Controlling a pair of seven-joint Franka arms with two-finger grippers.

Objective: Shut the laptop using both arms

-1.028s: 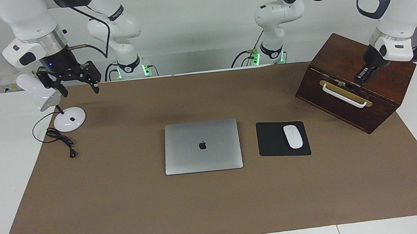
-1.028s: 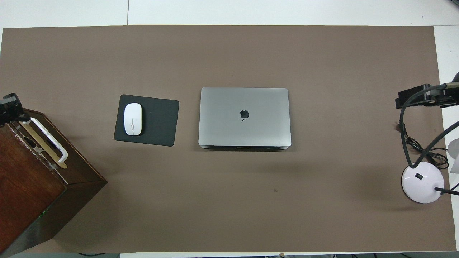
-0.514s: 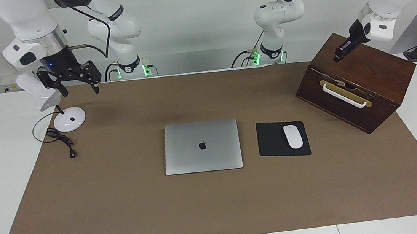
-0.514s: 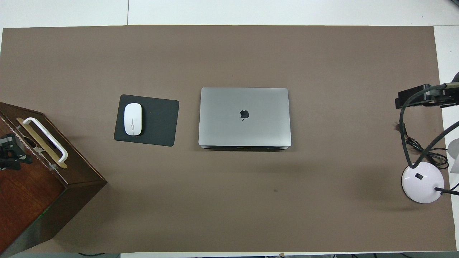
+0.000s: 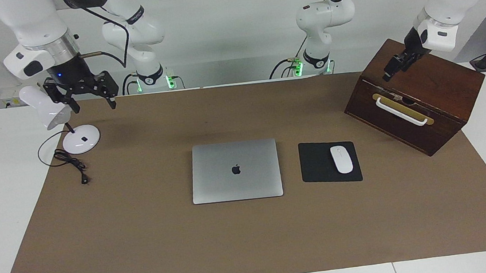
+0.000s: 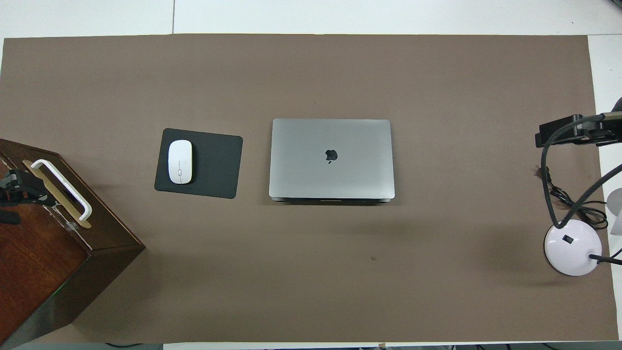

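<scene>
Laptop lid down, left gripper higher over the box

We see the laptop (image 5: 235,170) lying flat and shut in the middle of the brown mat (image 5: 145,235), apple logo up, unmoved across all 3 moments. Beside it, toward our left arm's end of the table, the white mouse (image 5: 341,159) sits on the black mouse pad (image 5: 317,165).

Compared with 0.5 s ago, our left gripper (image 5: 390,72) has shifted a little and now hangs over the wooden box (image 5: 439,86), above the edge that carries its white handle (image 5: 401,112); 1 s ago it was down at that handle. We cannot tell whether its fingers are parted.

Our right gripper (image 5: 90,100) has stayed put over the mat's corner beside the white desk lamp (image 5: 80,141), fingers spread wide apart and clamped on nothing.
</scene>
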